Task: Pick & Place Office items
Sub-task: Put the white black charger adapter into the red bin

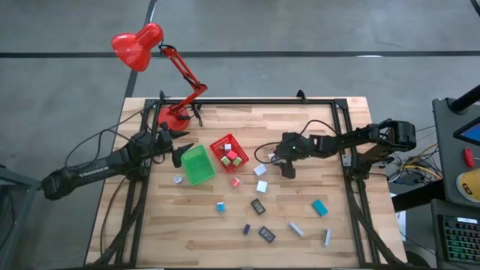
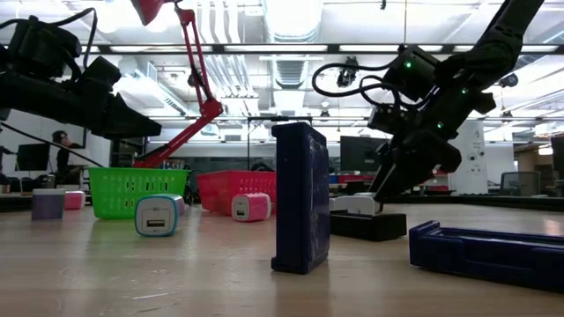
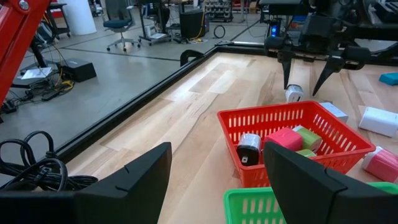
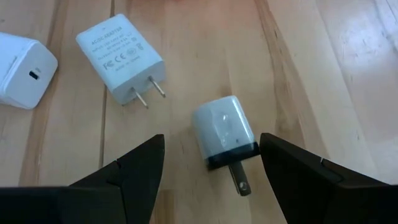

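The right claw (image 4: pixel 211 171) hangs over the worktop (image 1: pixel 300 240) with its fingers spread wide, straddling a small white charger (image 4: pixel 222 132) (prongs visible) without touching it. The left claw (image 3: pixel 214 180), also wide open and empty, faces the red bin (image 3: pixel 283 127). Other office items lie scattered over the worktop.
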Tool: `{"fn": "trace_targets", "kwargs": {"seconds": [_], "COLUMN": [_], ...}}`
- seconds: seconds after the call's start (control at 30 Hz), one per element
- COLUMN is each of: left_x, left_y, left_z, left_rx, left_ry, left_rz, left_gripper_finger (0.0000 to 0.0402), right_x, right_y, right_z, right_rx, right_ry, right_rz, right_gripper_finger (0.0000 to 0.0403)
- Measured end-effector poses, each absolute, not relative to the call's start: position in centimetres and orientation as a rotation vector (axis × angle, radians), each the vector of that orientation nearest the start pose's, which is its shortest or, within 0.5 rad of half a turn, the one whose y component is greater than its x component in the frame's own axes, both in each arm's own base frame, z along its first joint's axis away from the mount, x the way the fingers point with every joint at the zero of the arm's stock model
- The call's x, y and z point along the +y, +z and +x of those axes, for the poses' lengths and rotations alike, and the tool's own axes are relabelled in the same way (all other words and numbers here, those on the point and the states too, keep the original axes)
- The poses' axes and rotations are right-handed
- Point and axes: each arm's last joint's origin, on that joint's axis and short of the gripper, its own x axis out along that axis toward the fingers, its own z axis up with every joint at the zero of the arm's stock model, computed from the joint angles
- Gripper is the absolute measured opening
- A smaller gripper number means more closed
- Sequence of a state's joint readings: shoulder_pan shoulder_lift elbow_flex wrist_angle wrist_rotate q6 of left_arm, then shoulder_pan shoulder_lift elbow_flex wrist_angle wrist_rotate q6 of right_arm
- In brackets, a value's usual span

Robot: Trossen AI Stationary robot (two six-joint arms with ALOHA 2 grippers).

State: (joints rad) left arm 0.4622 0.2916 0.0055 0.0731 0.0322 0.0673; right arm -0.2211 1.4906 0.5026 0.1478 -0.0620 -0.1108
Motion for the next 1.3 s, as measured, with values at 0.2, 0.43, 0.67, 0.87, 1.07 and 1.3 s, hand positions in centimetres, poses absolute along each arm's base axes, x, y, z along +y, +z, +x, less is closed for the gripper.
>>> {"fn": "trace_targets", "kwargs": {"seconds": [0.2,0.43,0.67,0.87,1.07,1.3], "left_x": [5.0,5.0,5.0,5.0,5.0,5.0], "left_y": [14.7,14.7,14.7,14.7,14.7,14.7], "left_z": [10.2,10.2,10.2,10.2,10.2,10.2], "left_rx": [0.223,0.222,0.222,0.222,0.223,0.224], "left_ry": [0.421,0.421,0.421,0.421,0.421,0.421], "left_rz": [0.013,0.014,0.014,0.014,0.013,0.013], "left_gripper_finger": [0.0257,0.0257,0.0257,0.0257,0.0257,0.0257], "right_x": [-5.3,-5.4,-5.5,-6.1,-6.7,-6.7], "right_y": [12.3,12.4,11.3,9.7,10.1,10.4], "right_z": [24.3,24.3,24.6,26.3,26.8,26.7], "right_rx": [0.828,0.821,0.866,0.910,0.895,0.892], "right_ry": [-0.106,-0.115,-0.116,-0.096,-0.083,-0.083], "right_rz": [0.011,0.009,0.021,0.043,0.031,0.020], "right_gripper_finger": [0.0258,0.0255,0.0224,0.0205,0.0203,0.0195]}}
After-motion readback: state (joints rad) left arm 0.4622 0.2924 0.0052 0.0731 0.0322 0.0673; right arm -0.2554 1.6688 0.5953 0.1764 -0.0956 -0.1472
